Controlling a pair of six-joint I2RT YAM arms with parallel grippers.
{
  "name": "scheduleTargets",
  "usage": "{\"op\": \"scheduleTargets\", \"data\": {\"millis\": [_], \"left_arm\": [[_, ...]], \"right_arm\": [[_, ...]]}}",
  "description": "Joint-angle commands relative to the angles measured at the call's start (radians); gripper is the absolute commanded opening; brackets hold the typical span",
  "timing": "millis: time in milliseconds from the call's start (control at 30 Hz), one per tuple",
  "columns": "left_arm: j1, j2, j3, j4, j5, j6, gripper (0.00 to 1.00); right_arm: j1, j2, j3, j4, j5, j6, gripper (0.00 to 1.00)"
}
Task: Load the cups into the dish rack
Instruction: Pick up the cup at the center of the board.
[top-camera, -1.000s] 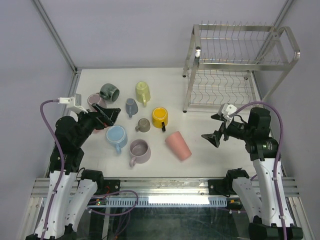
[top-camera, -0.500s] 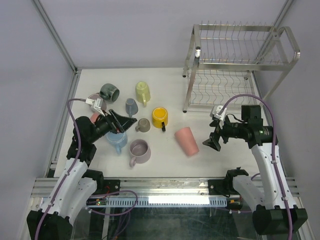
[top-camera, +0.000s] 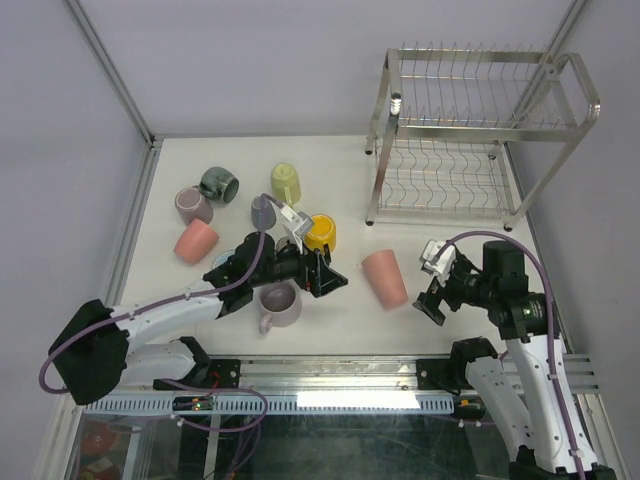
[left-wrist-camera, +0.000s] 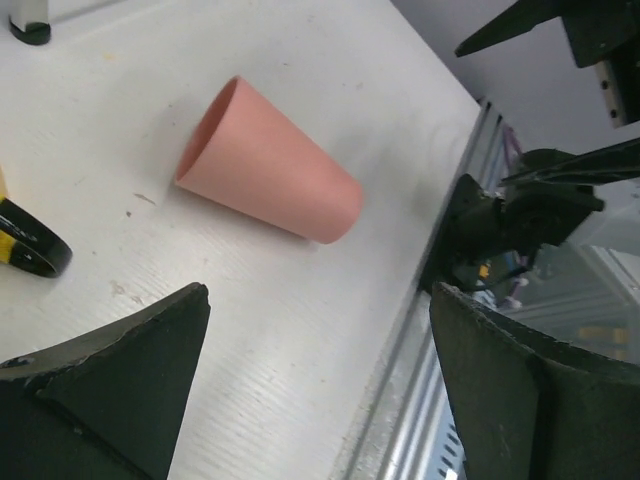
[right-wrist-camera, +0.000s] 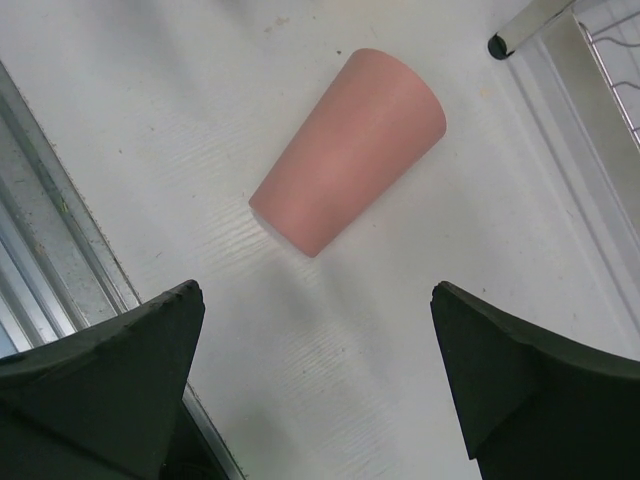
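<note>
Nearest, the left gripper (left-wrist-camera: 315, 300) and the right gripper (right-wrist-camera: 315, 290) both gape wide, holding nothing; between them the salmon tumbler (top-camera: 385, 278) lies on its side on the table; both closing on it could clash, or knock it rolling. Behind, the left arm overlaps the mauve mug (top-camera: 278, 300), perhaps hiding another cup; farthest, the dish rack (top-camera: 480, 130) holds no cup.

Yellow mug (left-wrist-camera: 20, 247) cut off at left edge; mauve mug (top-camera: 279, 305) partly behind left arm (top-camera: 180, 300).
</note>
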Motion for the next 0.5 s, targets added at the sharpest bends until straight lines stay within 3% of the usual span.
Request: {"op": "scheduleTargets", "data": {"millis": [0, 133, 267, 367, 467], "left_arm": [[-0.006, 0.125, 0.041, 0.298, -0.033, 0.163, 0.90], [-0.007, 0.264, 0.097, 0.382, -0.016, 0.247, 0.93], [-0.005, 0.404, 0.210, 0.316, 0.004, 0.292, 0.96], [-0.001, 0.469, 0.271, 0.308, 0.007, 0.308, 0.97], [-0.001, 0.555, 0.334, 0.311, 0.035, 0.308, 0.97]], "right_arm": [[0.006, 0.023, -0.009, 0.036, 0.063, 0.011, 1.00], [0.006, 0.164, 0.032, 0.053, 0.017, 0.032, 0.99], [0.004, 0.223, 0.011, 0.200, -0.053, 0.127, 0.98], [0.005, 0.235, -0.038, 0.340, -0.015, 0.214, 0.97], [0.004, 0.295, -0.022, 0.343, 0.053, 0.218, 0.93]]}}
